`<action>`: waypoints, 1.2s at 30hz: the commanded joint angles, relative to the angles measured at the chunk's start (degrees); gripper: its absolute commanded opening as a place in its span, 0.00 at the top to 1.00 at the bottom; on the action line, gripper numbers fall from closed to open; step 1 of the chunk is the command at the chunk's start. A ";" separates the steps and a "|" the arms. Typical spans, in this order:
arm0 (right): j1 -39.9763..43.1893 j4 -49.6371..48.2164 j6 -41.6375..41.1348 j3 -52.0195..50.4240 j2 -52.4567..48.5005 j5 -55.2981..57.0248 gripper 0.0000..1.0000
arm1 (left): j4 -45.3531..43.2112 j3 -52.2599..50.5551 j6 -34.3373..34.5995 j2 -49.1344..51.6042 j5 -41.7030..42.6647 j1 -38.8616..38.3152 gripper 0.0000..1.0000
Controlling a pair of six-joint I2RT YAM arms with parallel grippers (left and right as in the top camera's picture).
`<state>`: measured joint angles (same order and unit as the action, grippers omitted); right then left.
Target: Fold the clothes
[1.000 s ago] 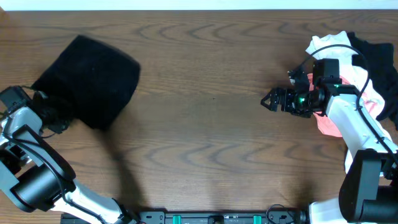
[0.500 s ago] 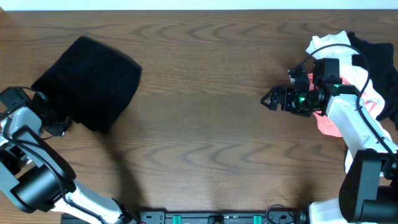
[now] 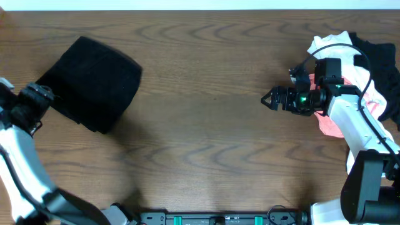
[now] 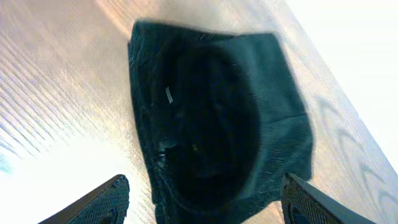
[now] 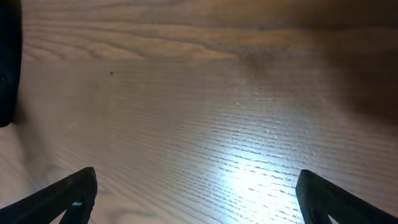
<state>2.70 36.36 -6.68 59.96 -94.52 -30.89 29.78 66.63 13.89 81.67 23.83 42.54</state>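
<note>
1. Hanging just off the lower-left edge of the folded black garment (image 3: 94,81), the left gripper (image 3: 42,96) has its fingers spread wide with nothing between them. The left wrist view shows both tips clear of the cloth.
2. From that claw the garment lies straight ahead, close but not touching. It is a squat, nearly square bundle set cornerwise, so no long axis is worth naming.
3. The right gripper (image 3: 270,100) is well apart from the black garment, on its far right side. Its fingers are also wide and empty over the bare table (image 3: 206,144).
4. The pile of clothes (image 3: 365,78), pink, white and black, sits farther still from the black garment, behind the right gripper's wrist. The claw points back toward the black garment, away from the pile.
5. Judgement: the black piece looks finished, and the next one must come from the pile. The right arm is much the nearer, but it would have to turn about to reach it.
6. Against the frame a second ago, the left claw was pinched at the garment's lower-left edge. It has since let go and drawn off. The garment's outline barely shifted, and the right arm has not moved.
</note>
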 commanded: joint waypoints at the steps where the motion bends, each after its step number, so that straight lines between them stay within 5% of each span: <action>1: -0.57 -0.28 1.20 -0.02 0.44 -1.53 0.01 | 0.31 1.11 -4.59 -3.23 -0.35 -2.12 0.22; 10: -1.64 -1.18 1.07 -0.02 0.44 -1.51 0.01 | -0.11 1.11 -25.55 1.51 -0.66 -20.76 0.22; 19: -1.64 -3.69 0.96 -0.02 0.44 -1.53 0.01 | -2.80 1.11 -34.27 10.36 -15.26 -36.63 0.25; 36: -1.60 -3.80 0.96 -0.02 0.44 -1.51 0.01 | -20.94 1.11 -46.90 24.50 -36.46 -46.25 0.26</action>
<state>1.37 32.73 -6.70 59.94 -94.52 -31.55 9.63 66.70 -28.84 104.90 -7.70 -3.81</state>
